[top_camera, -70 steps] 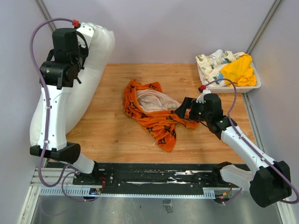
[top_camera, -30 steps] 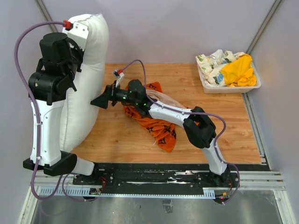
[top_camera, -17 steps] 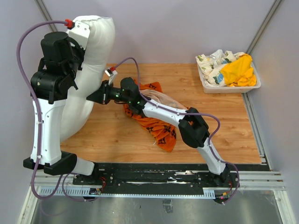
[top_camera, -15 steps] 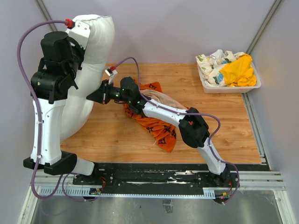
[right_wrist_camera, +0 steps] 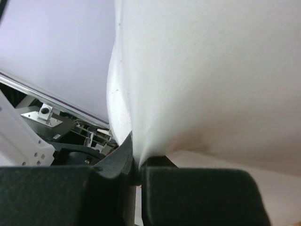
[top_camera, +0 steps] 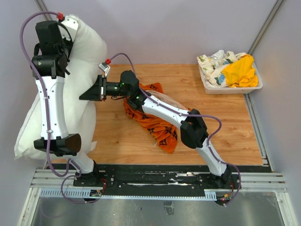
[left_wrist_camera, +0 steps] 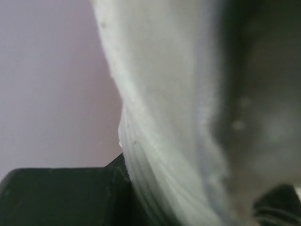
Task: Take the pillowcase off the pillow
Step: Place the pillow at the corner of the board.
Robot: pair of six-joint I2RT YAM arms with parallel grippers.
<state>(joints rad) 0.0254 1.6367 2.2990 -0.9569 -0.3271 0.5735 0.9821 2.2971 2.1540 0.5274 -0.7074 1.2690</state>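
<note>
The plump white pillow (top_camera: pixel 80 56) hangs bare along the left side, from the top left down to the table's near left corner. My left gripper (top_camera: pixel 71 29) is raised high and is shut on the pillow's top end; in the left wrist view the white pillow fabric (left_wrist_camera: pixel 160 117) runs between the dark fingers (left_wrist_camera: pixel 61 197). My right gripper (top_camera: pixel 87 95) reaches across the table and is shut on a pinch of the pillow's right edge (right_wrist_camera: pixel 188 70), the jaws meeting at my right gripper (right_wrist_camera: pixel 138 165). The orange pillowcase (top_camera: pixel 162 134) lies crumpled on the wooden table, partly under the right arm.
A white tray (top_camera: pixel 209 87) at the back right holds a floral-print cloth (top_camera: pixel 214 63) and a yellow cloth (top_camera: pixel 241 70). The right arm (top_camera: pixel 164 110) stretches diagonally over the table's middle. Grey walls close in the left and the back.
My right gripper closed on the pillow's right edge. The left arm drew the pillow's top to the left and slightly back, and the pillow's lower end swung out toward the near left.
</note>
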